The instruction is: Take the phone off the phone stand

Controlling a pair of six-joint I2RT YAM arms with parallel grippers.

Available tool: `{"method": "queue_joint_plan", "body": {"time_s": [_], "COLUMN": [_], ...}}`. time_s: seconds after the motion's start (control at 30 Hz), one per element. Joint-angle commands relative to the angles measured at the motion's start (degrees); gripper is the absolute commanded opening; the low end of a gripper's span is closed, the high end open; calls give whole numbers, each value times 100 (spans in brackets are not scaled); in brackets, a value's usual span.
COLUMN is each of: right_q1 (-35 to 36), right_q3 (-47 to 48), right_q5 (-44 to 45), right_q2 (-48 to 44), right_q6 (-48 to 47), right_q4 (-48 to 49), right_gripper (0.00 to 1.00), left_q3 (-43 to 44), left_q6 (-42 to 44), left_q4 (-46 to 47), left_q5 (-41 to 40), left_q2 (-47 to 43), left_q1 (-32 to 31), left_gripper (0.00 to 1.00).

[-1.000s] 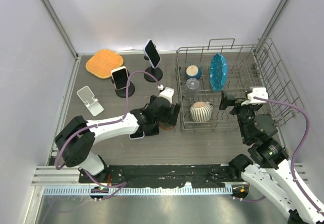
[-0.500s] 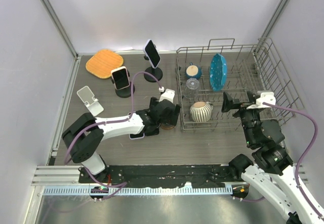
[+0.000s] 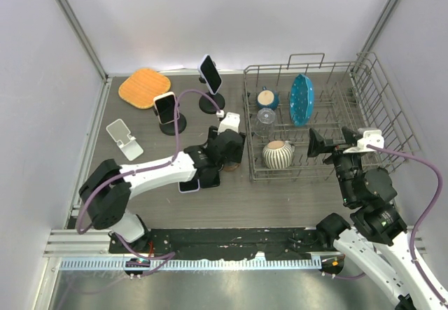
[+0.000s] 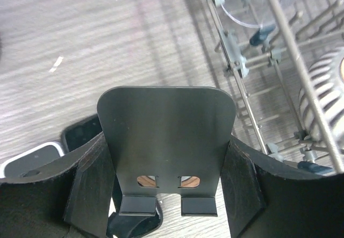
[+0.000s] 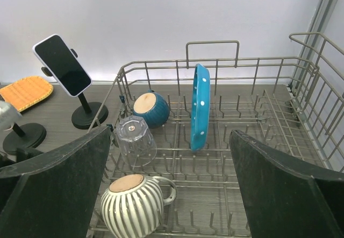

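Over the last second the left gripper point(image 4: 166, 144) has lifted a little toward 12 o'clock in the overhead view. Its jaws have also drawn in from fully spread, so they now flank the dark grey bent-metal phone stand point(image 4: 165, 122) on both sides. Whether they already pinch its plate or only stand close beside it cannot be told from the wrist view. The stand's two small front lips hold nothing. The white-edged, dark-screened phone point(image 3: 187, 184) lies flat on the grey table at about 7 o'clock from that gripper, partly under the arm. This suggests the removal itself is already done for this stand, and the closing jaws are dealing with the bare stand rather than the phone. At the back, a pale phone on a black round-based stand point(image 3: 166, 107) and a dark one on a taller stand point(image 3: 210, 74) are untouched. The right gripper point(image 5: 171, 141) has drifted slightly toward 3 o'clock and hangs spread wide, holding nothing, facing the wire dish rack point(image 5: 258, 59).
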Motion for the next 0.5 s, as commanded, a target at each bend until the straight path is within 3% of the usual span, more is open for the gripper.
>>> {"method": "queue_joint_plan", "body": {"time_s": [0.0, 0.17, 0.37, 0.47], "right_q1": [8, 17, 17, 17], "right_q3": [198, 198, 189, 189], "right_q5": [-83, -83, -92, -100], "right_q2": [-35, -53, -53, -18], "right_q6": [71, 80, 88, 80], "right_q4": [121, 103, 103, 94], "right_gripper": [98, 98, 98, 98], "left_q3": [515, 534, -133, -266], "left_q6": [54, -707, -1062, -1080], "left_q4": [-547, -2119, -2668, -2608], "left_q5": [-995, -1954, -1595, -919], "left_q2": [-868, -1483, -2442, -2688], "left_q1": [-13, 425, 1989, 2850], "left_gripper": [42, 41, 40, 40]}}
